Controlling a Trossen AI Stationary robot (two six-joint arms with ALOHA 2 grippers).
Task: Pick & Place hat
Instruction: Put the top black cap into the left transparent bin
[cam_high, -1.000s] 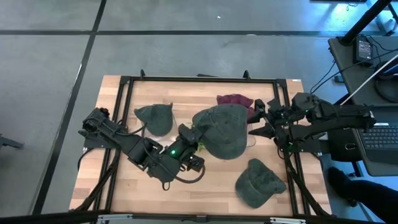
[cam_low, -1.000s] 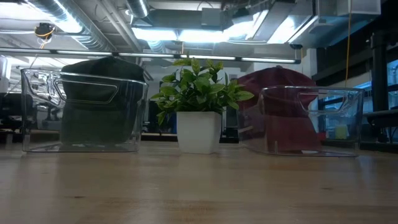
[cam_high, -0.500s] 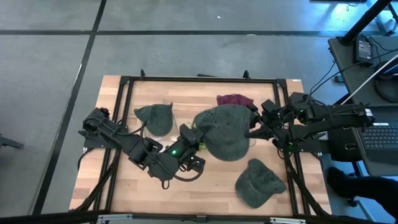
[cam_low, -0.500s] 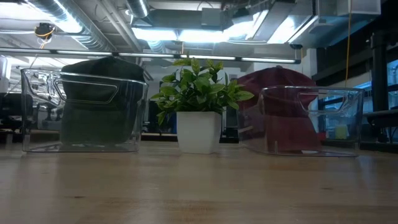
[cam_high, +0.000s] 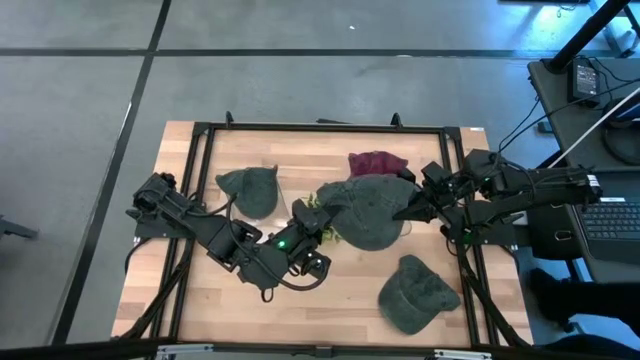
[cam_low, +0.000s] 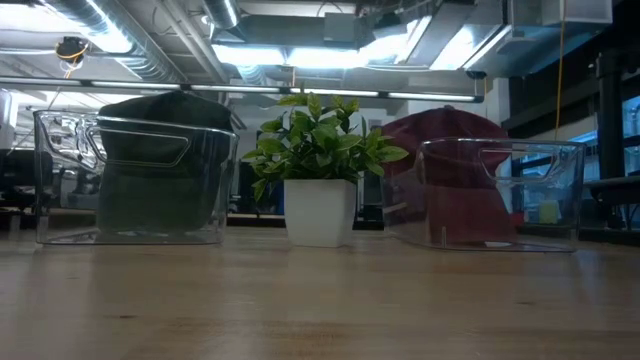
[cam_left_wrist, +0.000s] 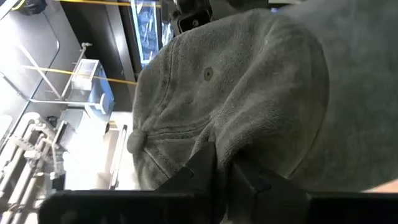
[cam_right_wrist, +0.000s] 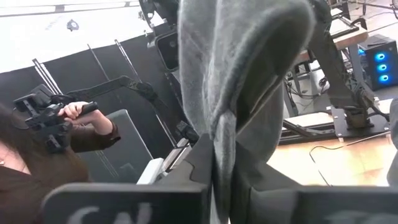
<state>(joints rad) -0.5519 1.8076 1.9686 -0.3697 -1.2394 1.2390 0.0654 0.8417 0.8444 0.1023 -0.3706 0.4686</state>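
Observation:
A grey-green hat (cam_high: 365, 210) hangs spread between my two grippers above the middle of the table, over the potted plant (cam_high: 322, 228). My left gripper (cam_high: 318, 216) is shut on its left side, my right gripper (cam_high: 408, 208) on its right side. In the left wrist view the hat's crown (cam_left_wrist: 236, 93) fills the picture, top button (cam_left_wrist: 134, 142) showing. Neither gripper nor this hat appears in the low view. My left gripper pinches a fold of the crown's cloth (cam_left_wrist: 221, 152) between its two fingers, at the hat's left side. It comes in level from the table's left. The hat is clear of the table. My right gripper pinches a folded edge of the hat (cam_right_wrist: 225, 134) between its two fingers, at the hat's right side. It comes in level from the table's right. The cloth rises in a doubled fold beyond the fingertips.
A dark green hat (cam_high: 250, 188) lies in the left clear bin (cam_low: 130, 180) and a maroon hat (cam_high: 378, 162) in the right clear bin (cam_low: 480, 190). Another green hat (cam_high: 415, 292) lies on the table near the front right. The plant's white pot (cam_low: 320, 212) stands between the bins.
My right gripper has shut on the hat's right side. The hat, which spread wide and round, is now drawn narrower between the two grippers.

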